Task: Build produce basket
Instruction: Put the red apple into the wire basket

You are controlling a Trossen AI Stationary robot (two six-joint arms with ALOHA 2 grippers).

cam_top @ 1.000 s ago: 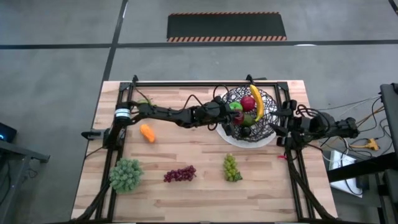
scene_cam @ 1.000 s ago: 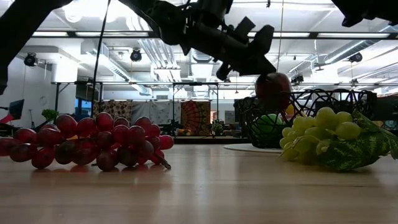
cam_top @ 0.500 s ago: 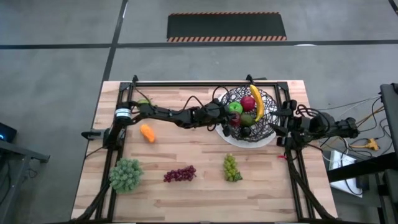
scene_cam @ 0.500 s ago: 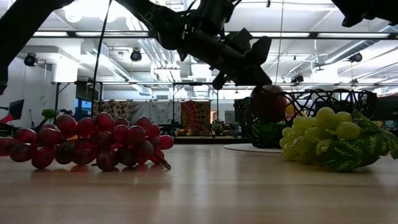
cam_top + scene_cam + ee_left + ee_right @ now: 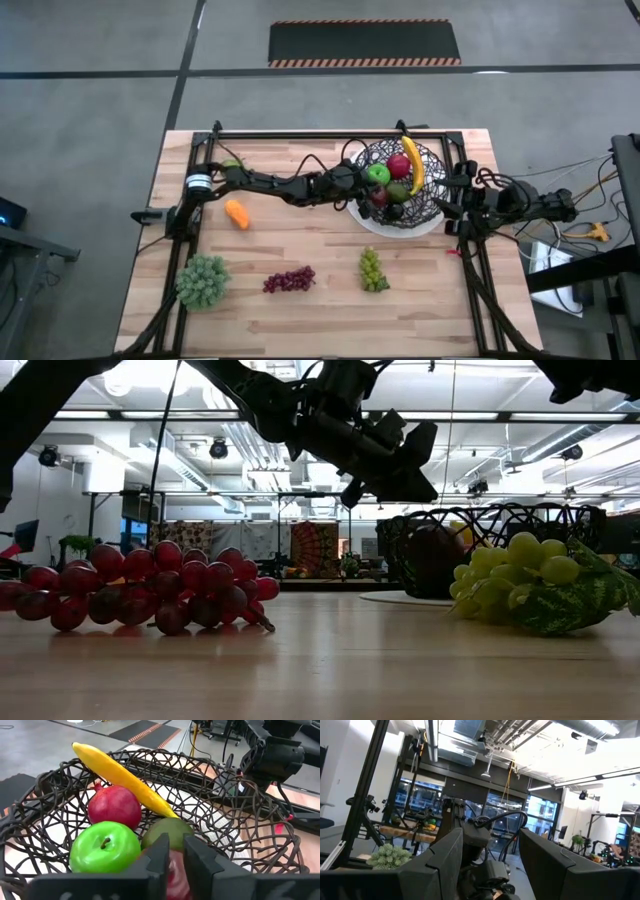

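Observation:
The black wire basket (image 5: 432,200) stands on its white plate at the table's far right. In it lie a banana (image 5: 120,775), a red fruit (image 5: 114,806), a green apple (image 5: 104,847) and an olive-green fruit (image 5: 170,826). My left gripper (image 5: 176,851) hangs over the basket's near-left rim, its fingers slightly apart and empty. A dark red apple (image 5: 435,560) lies in the basket just below them and shows through the gap (image 5: 176,874). My right gripper (image 5: 490,850) is open and empty by the table's right edge.
On the table lie a carrot (image 5: 237,214) at the left, purple grapes (image 5: 289,280) and green grapes (image 5: 372,270) near the front, and a frilly leafy bunch (image 5: 202,281) at the front left. A small green fruit (image 5: 232,162) lies by the left arm's base.
My left gripper has gone down a little over the basket's near-left rim and has let go of the dark red apple. The apple has dropped from under the fingers into the basket, where it now lies behind the mesh.

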